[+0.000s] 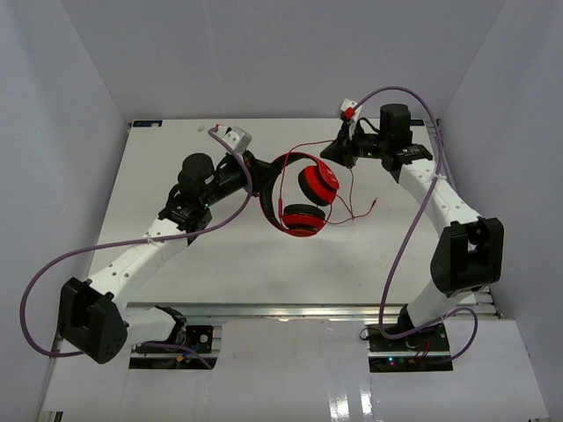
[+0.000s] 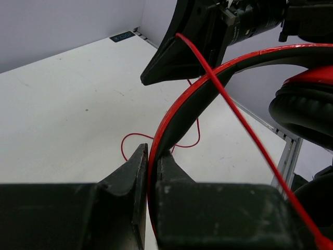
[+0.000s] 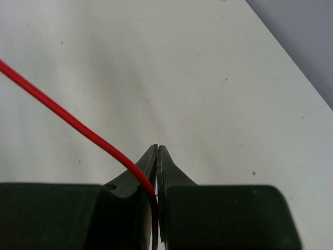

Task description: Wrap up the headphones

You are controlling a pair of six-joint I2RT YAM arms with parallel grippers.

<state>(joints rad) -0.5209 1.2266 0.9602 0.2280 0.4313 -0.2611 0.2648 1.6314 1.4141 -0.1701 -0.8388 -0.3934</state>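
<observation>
While left tool [image 2: 153,153] clamps headband [image 2: 182,104], right tool [image 3: 157,148] cord [image 3: 67,117]: white table [image 1: 246,264], grey walls [image 1: 281,53].

The headphones [image 1: 303,220] have shiny red plastic cups and soft-looking black pads. The cord [image 3: 67,120] is smooth and red. The bench [image 1: 246,264] is white and dull.

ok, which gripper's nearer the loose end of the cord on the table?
Right. The right gripper, shut on the cord, sits just beyond the loose end; the left gripper clamps the headband across the headphones.

L-wrist view: ear cup [image 2: 307,109] cropped by edge.
</observation>
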